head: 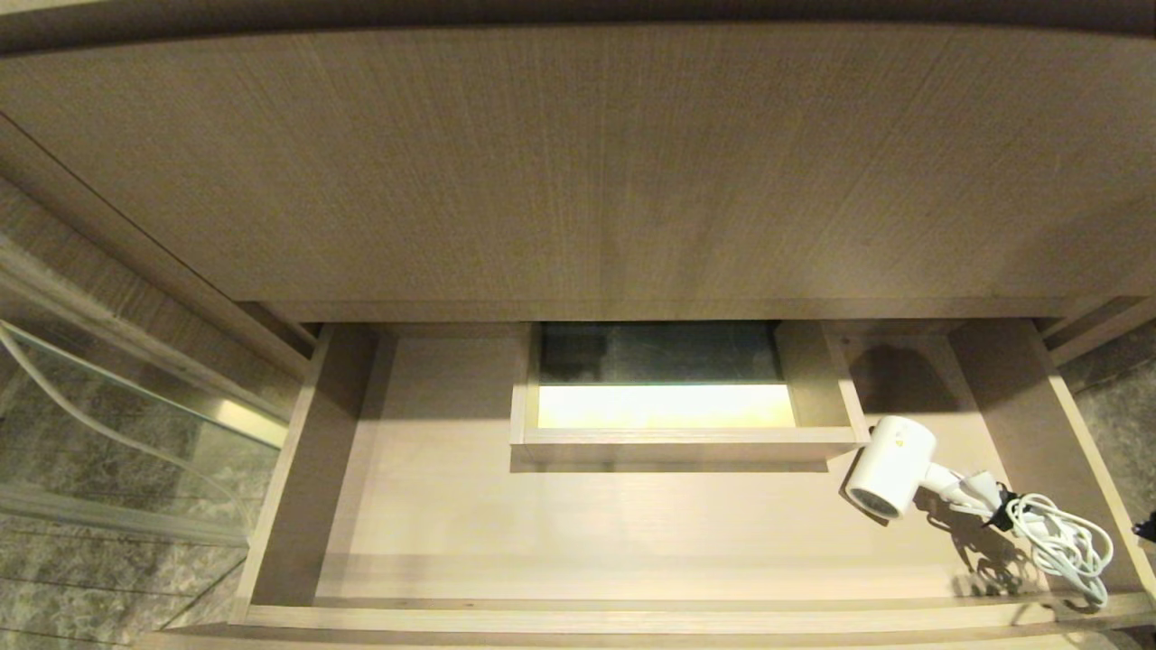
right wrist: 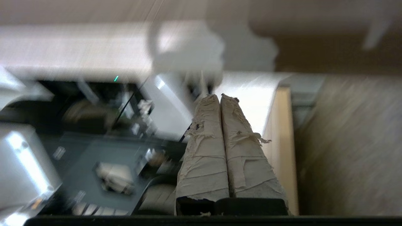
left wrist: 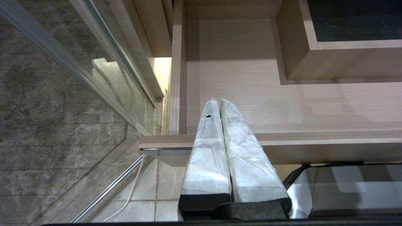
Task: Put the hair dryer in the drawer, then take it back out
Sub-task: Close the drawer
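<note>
Two grippers, both closed on nothing: your left gripper (left wrist: 220,102) hangs over the drawer (head: 578,618) front.
One hair dryer (head: 890,465) lies inside it, far right; your right gripper (right wrist: 220,97) view is blurred.

No readable text anywhere

No words, brand marks, labels or numbers can be made out on the hair dryer (head: 891,467), the drawer (head: 578,617) or the wood panel (head: 578,162) at 12 o'clock above it.
</note>
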Robot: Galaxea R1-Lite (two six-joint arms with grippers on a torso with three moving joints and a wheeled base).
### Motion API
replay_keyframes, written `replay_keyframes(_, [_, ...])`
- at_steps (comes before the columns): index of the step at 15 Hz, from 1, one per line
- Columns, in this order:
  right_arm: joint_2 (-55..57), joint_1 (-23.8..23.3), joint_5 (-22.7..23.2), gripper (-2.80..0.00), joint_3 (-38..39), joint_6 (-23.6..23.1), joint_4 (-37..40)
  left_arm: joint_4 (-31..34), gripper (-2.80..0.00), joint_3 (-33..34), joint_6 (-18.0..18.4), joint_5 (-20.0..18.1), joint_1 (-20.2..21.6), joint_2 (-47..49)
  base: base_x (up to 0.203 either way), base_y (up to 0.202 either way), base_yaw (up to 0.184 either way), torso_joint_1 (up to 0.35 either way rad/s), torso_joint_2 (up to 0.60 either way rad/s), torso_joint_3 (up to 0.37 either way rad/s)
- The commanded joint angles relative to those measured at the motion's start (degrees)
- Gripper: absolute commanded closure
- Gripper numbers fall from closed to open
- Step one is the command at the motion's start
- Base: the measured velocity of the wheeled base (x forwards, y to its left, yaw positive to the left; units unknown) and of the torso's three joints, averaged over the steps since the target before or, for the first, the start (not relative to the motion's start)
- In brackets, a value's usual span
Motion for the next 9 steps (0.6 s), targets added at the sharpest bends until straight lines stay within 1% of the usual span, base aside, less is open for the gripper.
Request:
replay_keyframes(1, [3.3, 0.0, 0.1, 0.0, -0.4, -0.2, -4.3, 0.0, 0.0, 0.0, 0.0, 0.0, 0.0, 0.0, 0.0, 0.0, 0.0, 0.0, 0.0, 0.0])
replay_keyframes(3, [4.5, 0.0, 0.2, 0.0, -1.8, 0.0, -7.6, 0.0, 0.0, 0.0, 0.0, 0.0, 0.0, -0.1, 0.0, 0.0, 0.0, 0.0, 0.0, 0.0])
replay_keyframes(5, [4.1, -0.2, 1.2, 0.0, -3.5, 0.1, -8.2, 0.0, 0.0, 0.0, 0.0, 0.0, 0.0, 0.0, 0.0, 0.0, 0.0, 0.0, 0.0, 0.0])
replay_keyframes(8, [1.3, -2.0, 4.3, 0.0, -5.6, 0.8, -11.2, -0.1, 0.0, 0.0, 0.0, 0.0, 0.0, 0.0, 0.0, 0.0, 0.0, 0.0, 0.0, 0.0])
replay_keyframes(9, [1.1, -2.2, 7.0, 0.0, -5.9, 2.0, -14.6, -0.1, 0.0, 0.0, 0.0, 0.0, 0.0, 0.0, 0.0, 0.0, 0.0, 0.0, 0.0, 0.0])
